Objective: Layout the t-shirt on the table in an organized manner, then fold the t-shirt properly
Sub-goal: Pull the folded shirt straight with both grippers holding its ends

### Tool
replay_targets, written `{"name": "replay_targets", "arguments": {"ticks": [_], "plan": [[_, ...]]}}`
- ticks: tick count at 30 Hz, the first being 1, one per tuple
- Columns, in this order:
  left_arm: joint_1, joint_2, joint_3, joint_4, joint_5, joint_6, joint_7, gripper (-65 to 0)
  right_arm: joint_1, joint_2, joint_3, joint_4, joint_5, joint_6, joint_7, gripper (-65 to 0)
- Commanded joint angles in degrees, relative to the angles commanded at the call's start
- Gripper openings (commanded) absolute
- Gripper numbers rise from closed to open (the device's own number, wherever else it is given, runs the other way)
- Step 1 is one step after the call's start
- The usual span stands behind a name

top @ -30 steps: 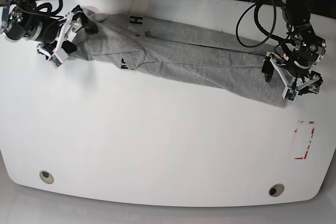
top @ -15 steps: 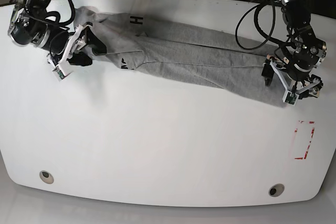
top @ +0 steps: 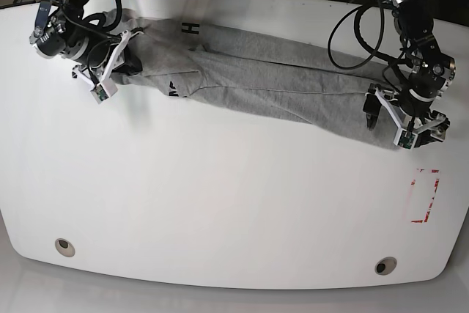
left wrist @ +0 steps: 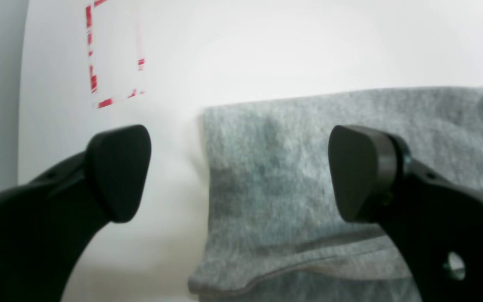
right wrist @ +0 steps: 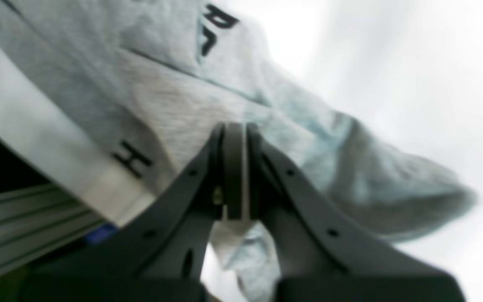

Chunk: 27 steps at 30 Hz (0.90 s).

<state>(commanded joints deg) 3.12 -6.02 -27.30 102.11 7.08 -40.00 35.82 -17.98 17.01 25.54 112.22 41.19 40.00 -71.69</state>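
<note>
The grey t-shirt (top: 278,82) lies stretched in a long, crumpled band from the upper left to the right of the white table (top: 220,203). My right gripper (top: 117,56) is at the shirt's left end, near the black letter H (right wrist: 132,158). In the right wrist view the right gripper (right wrist: 234,167) has its jaws pressed together on the t-shirt (right wrist: 308,138) fabric. At the shirt's right end my left gripper (top: 403,119) stands open. In the left wrist view the left gripper (left wrist: 239,172) straddles a corner of the t-shirt (left wrist: 308,167), which lies flat on the table (left wrist: 266,50).
A red dashed rectangle (top: 425,196) is marked near the table's right edge, just beyond the shirt corner; it also shows as the red rectangle (left wrist: 113,54) in the left wrist view. Two grey grommets (top: 64,246) (top: 385,265) sit along the front edge. Cables hang behind the table.
My right gripper has moved right and toward the back edge, while the shirt's left end has stayed in place. The left gripper has shifted only slightly and stays open.
</note>
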Motion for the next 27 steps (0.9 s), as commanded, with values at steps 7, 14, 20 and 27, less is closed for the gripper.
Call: {"name": "replay_targets", "arguments": {"ticks": [7,14,20,27], "plan": [[1.1,0.0,-0.2,-0.5,0.0,0.0,-0.1,0.0,-2.1,0.1,-2.4,-1.0,-6.1,0.00,4.2,-62.5],[1.8,0.0,-0.1,-0.5,0.0,0.0,-0.1,0.0,-2.1,1.8,-8.3,-8.7,-12.9,0.00,11.9,-62.5],[3.3,-0.1,-0.2,-0.5,0.0,0.0,-0.1,0.0,0.6,5.5,-12.8,-19.9,-15.9,0.00,20.9,-62.5],[5.2,-0.1,-0.2,-0.4,0.0,0.0,-0.1,0.0,4.7,9.1,-13.9,-26.3,-16.2,0.00,24.7,-62.4]]}}
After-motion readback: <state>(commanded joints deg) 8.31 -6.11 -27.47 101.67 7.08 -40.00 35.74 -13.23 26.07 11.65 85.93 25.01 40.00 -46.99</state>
